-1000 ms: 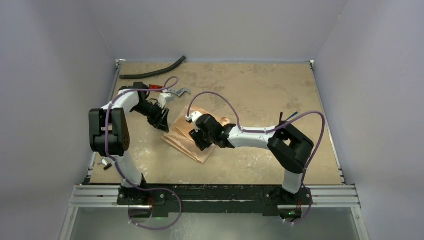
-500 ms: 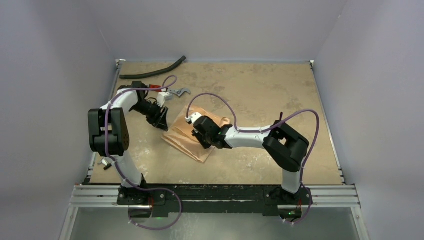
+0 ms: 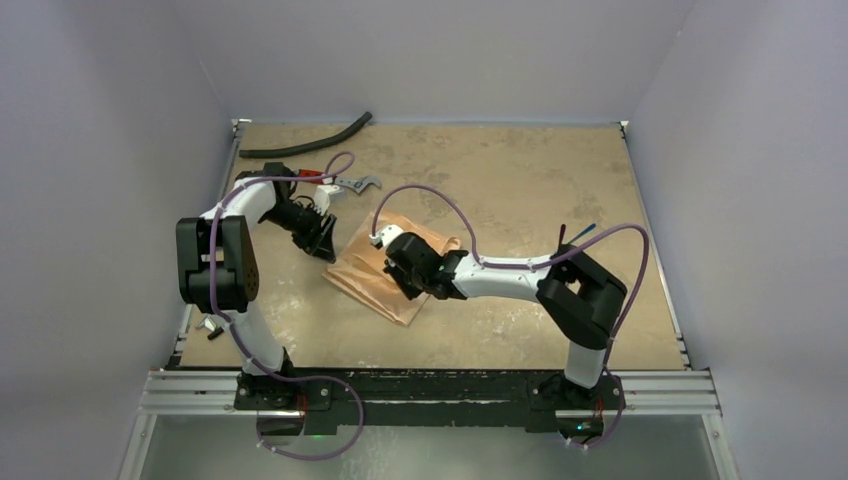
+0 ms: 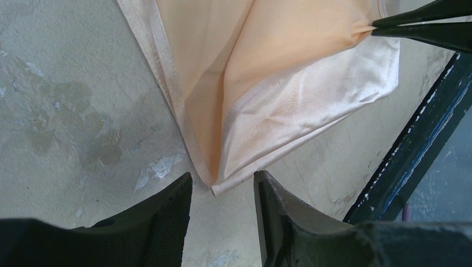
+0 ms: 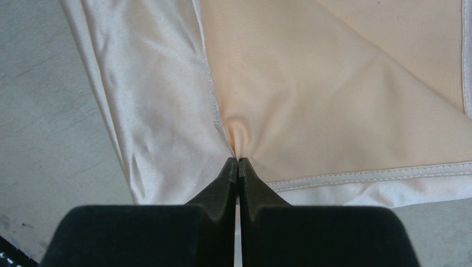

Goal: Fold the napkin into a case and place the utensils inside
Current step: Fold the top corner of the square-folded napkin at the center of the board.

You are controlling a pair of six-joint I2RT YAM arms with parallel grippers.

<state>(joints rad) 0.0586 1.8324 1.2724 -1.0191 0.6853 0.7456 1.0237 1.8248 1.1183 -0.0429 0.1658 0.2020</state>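
Tabletop (image 3: 520, 180) bears napkin (image 3: 370, 275); right pincer (image 5: 238, 161) pinches it.

Soft, even overhead light fills the top view: the table (image 3: 520, 190) around the napkin (image 3: 360, 278) is moderately bright, the walls (image 3: 110, 150) beyond it fall off to a dim bluish grey, and shadows are faint. In both wrist views the napkin is well lit and sharp, with a mild sheen on its paler satin side. The black fingers (image 4: 164, 228) below it, closest to the lens, look dark and slightly soft-edged.
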